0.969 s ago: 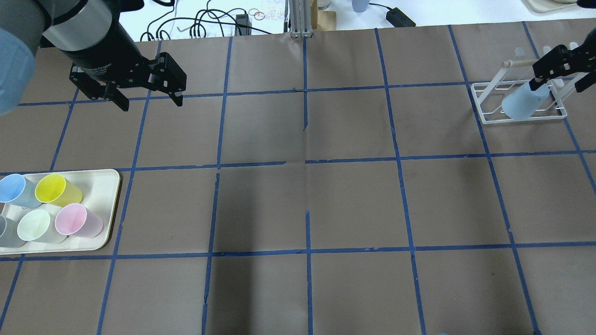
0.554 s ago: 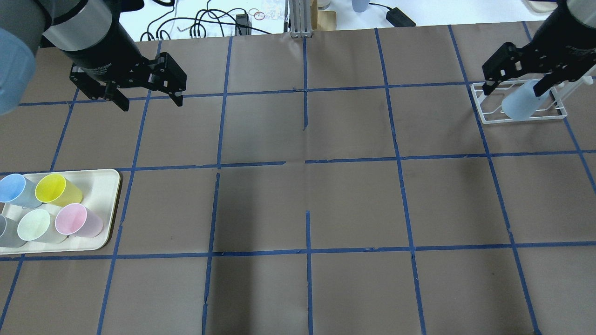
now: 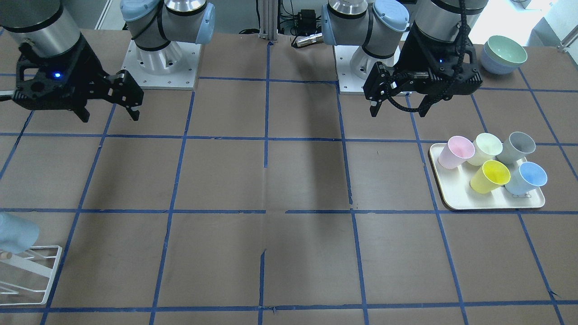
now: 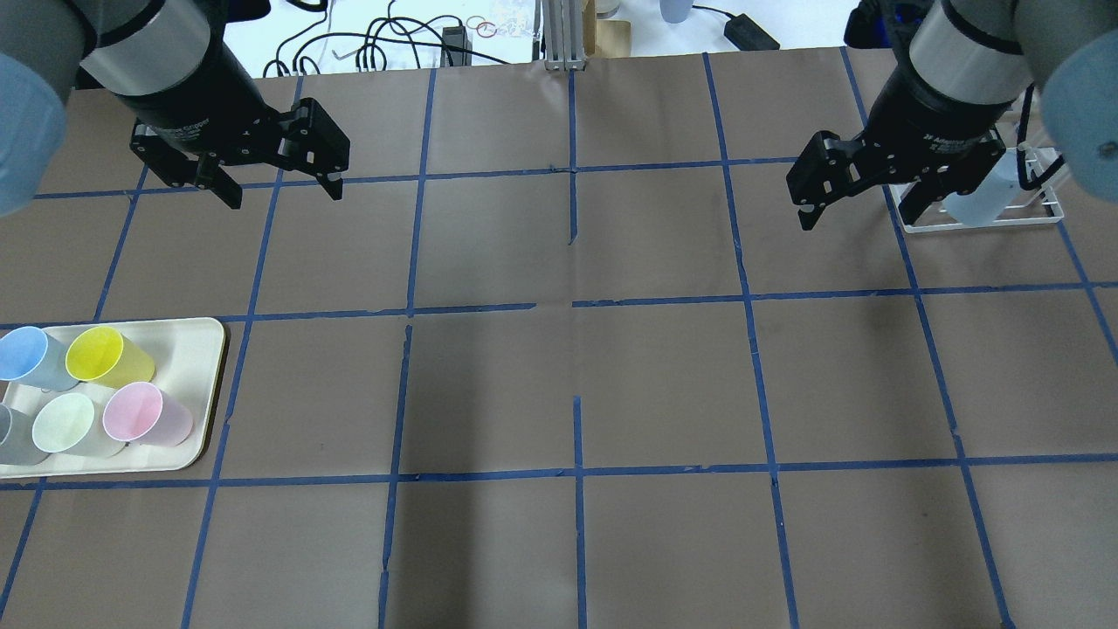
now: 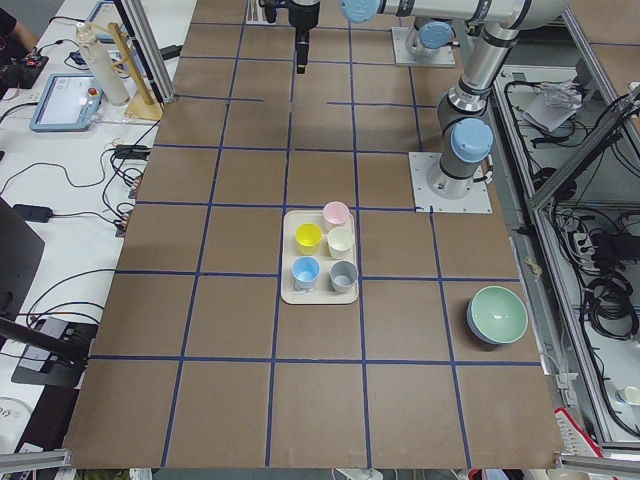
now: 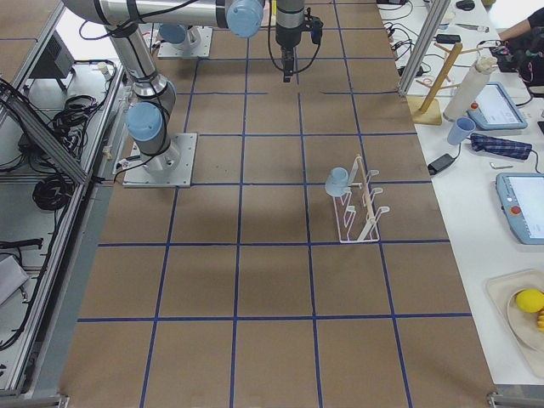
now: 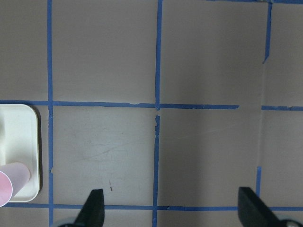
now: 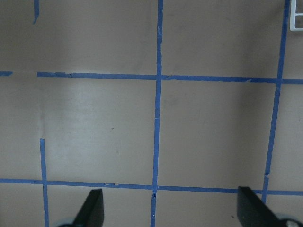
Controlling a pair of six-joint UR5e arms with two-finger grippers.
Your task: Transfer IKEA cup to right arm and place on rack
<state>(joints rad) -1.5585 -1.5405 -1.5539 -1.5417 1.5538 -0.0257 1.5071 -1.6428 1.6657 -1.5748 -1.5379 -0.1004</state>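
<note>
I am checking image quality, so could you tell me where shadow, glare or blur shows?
Overhead exterior: a shadow darkens the brown paper table cover at centre; the silver right arm has its pale-blue joint cap out of focus. Right wrist-mounted: a pale sheen on the paper, left of centre.

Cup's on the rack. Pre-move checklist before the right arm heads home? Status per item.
1. IKEA cup resting on the rack: ok.
2. Cup pushed fully home on the rack: cannot tell. The arm hides part of it overhead, and it is too small in the side view.
3. Right gripper has let go: ok, jaws open and empty.
4. Right gripper apart from the rack: ok, it hangs over bare table beside it.
5. Left gripper out of the way: ok, jaws open and empty on the far side of the table.
6. Spare cups on the tray: ok, five there.
</note>
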